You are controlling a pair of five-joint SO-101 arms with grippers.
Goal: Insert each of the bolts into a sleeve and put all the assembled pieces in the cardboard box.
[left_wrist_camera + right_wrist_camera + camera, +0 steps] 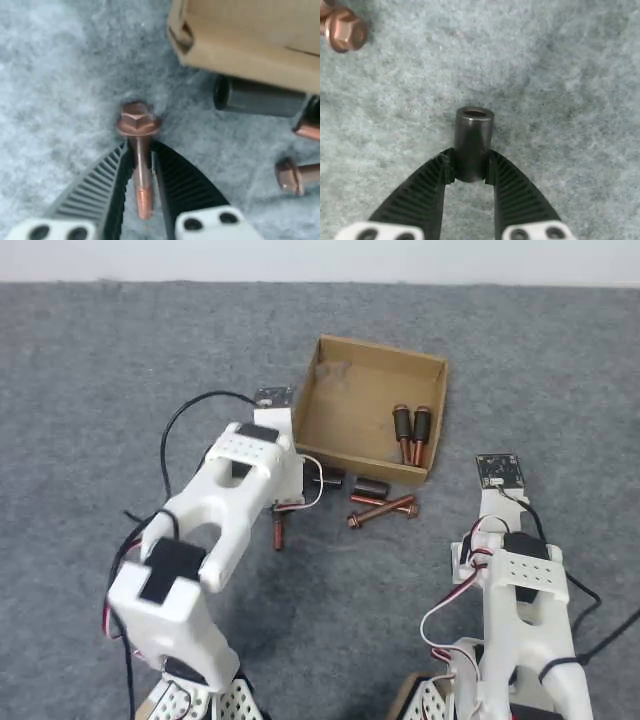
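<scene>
Step in hand: mating a third pair, two assembled pieces (411, 432) already lie in the cardboard box (350, 410). Left gripper (140, 146) has its jaws clamped on a bolt (141, 165) by the shank. Its long axis runs in line with the jaws, head out past the tips just over the table (90, 390), thread end back toward the wrist. Right gripper (470, 156) jaws are clamped on a sleeve (474, 135) at its near end, axis along the jaws, open bore facing away. Arms sit well apart. Next: bring both together and line up the axes. The thread end looks boxed in, so probably regrip first. Loose bolts (382, 507) and two sleeves (372, 487) wait by the box front
</scene>
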